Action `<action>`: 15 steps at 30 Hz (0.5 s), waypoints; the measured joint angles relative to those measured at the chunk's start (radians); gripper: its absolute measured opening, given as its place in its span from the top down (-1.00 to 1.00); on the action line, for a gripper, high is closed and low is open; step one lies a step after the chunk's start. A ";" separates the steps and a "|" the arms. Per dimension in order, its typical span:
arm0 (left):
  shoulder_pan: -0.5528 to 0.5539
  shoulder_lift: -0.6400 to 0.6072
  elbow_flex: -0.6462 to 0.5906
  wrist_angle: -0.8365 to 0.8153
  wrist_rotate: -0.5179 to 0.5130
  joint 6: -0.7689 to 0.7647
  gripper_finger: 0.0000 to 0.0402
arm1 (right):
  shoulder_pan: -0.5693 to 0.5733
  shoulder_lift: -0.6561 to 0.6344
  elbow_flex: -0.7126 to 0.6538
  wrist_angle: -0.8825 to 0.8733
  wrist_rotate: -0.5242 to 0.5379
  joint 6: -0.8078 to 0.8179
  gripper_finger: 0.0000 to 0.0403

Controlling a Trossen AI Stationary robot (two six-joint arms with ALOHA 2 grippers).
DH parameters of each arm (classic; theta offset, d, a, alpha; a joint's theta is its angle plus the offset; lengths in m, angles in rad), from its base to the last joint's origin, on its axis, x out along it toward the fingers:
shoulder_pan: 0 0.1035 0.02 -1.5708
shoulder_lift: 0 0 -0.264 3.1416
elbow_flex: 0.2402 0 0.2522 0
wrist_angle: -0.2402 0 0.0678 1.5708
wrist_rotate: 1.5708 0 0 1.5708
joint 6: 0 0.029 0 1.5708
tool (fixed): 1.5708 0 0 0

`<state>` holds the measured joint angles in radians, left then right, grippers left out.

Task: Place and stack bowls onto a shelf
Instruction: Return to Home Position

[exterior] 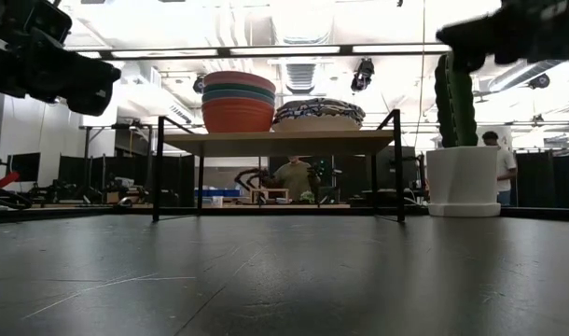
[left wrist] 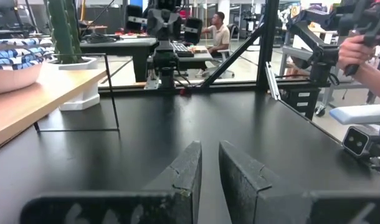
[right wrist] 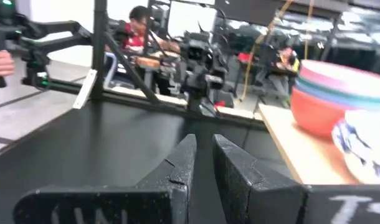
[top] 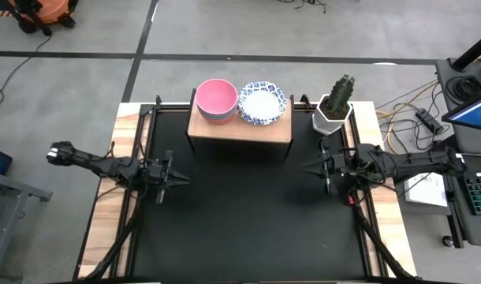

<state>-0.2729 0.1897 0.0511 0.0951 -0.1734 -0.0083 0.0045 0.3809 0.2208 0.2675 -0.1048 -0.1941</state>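
Observation:
On the light wood shelf point(top: 240, 131) at the table's far middle stand two stacks of bowls. The plain stack point(top: 217, 99) has a pink bowl on top, with teal and red ones under it in the low view point(exterior: 238, 103). The stack of white, blue-patterned bowls point(top: 262, 102) stands to its right point(exterior: 318, 114). My left gripper point(top: 181, 179) is drawn back at the table's left side, pointing level toward the middle, shut and holding nothing point(left wrist: 210, 158). My right gripper point(top: 307, 166) is at the right side, also shut and holding nothing point(right wrist: 204, 149).
A cactus in a white pot point(top: 333, 110) stands on the table right of the shelf, close to my right arm point(exterior: 463, 177). The black tabletop point(top: 248, 221) lies between the arms. People sit and stand in the room beyond; a hand point(left wrist: 358, 53) holds a device there.

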 joint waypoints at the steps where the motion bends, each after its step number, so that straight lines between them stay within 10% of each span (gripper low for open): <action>1: 0.000 -0.003 -0.004 0.001 0.000 0.000 0.81 | -0.016 -0.011 -0.017 0.005 -0.003 0.010 0.79; 15: 0.000 -0.123 0.100 -0.192 -0.019 0.025 0.81 | -0.095 -0.206 -0.112 -0.023 -0.088 0.058 0.79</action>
<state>-0.2729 0.0668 0.1513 -0.0969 -0.1924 0.0168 -0.0906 0.1753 0.1089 0.2448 -0.1931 -0.1357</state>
